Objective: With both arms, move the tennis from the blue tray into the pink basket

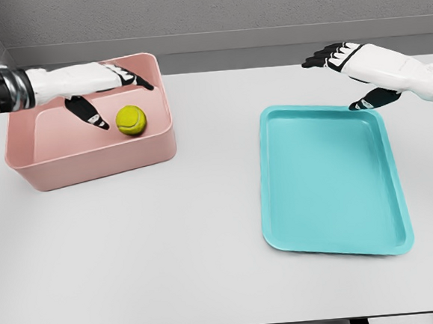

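The pink basket (88, 153), upper left, looks like smooth matt plastic. The tennis ball (131, 120) inside appears fuzzy. The blue tray (330, 179), right, looks smooth, faintly glossy plastic.

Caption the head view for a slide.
Yellow-green tennis ball lies inside pink plastic basket under open left robot hand; teal rectangular tray empty.

1. Yellow-green fuzzy tennis ball (131, 120), plain bright lime with a faint pale seam.
2. Soft pink plastic rectangular basket (89, 163), uniformly coloured, unpatterned.
3. Turquoise-blue shallow plastic tray (330, 179), one flat shade throughout.
4. White-shelled left hand (98, 85) with black fingers.
5. White-shelled right hand (356, 72), likewise with black fingers.
6. Pale grey flat table top (207, 238), unmarked.
7. Darker grey wall (227, 11) behind.
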